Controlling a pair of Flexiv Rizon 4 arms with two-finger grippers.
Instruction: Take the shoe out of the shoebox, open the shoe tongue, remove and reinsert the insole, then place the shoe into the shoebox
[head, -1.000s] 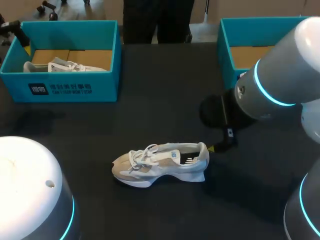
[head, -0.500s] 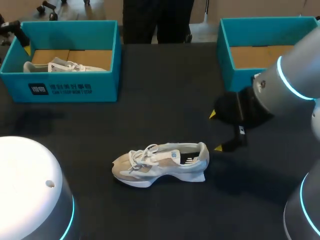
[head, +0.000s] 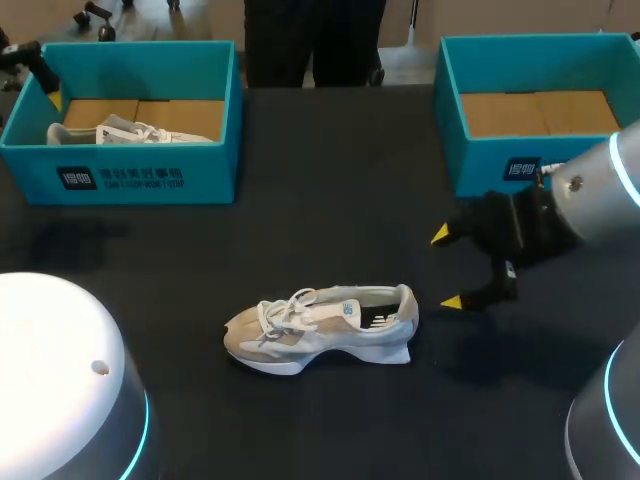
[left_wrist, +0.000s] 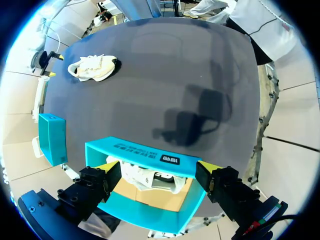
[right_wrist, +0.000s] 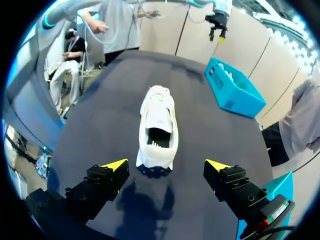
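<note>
The right jaws stand wide apart and hold nothing. Their 2 yellow fingertips (head: 441, 235) hang low over the dark table (head: 330, 200), close to the heel end of the shoe (head: 320, 328) but not touching it. The right arm (head: 590, 190) comes in from the right side, passing in front of the right shoebox (head: 520, 165), a blue box whose brown cardboard floor shows.

The shoe stands on its sole out on the table, well apart from both boxes. Its toe points toward the left arm's side and its heel toward the right jaws. It is pale grey and white, with white laces across the tongue. From the right wrist, it lies straight ahead of the jaws, heel nearest, with a dark lining visible down in its opening.

The left jaws are also spread wide and grip nothing. They hang above the left shoebox (head: 140, 175) at the far left of the table. From the left wrist, 1 yellow fingertip (left_wrist: 105, 166) shows at each side of that box, which sits below them. A second shoe (head: 130, 132), also white, lies inside on the cardboard floor.
</note>
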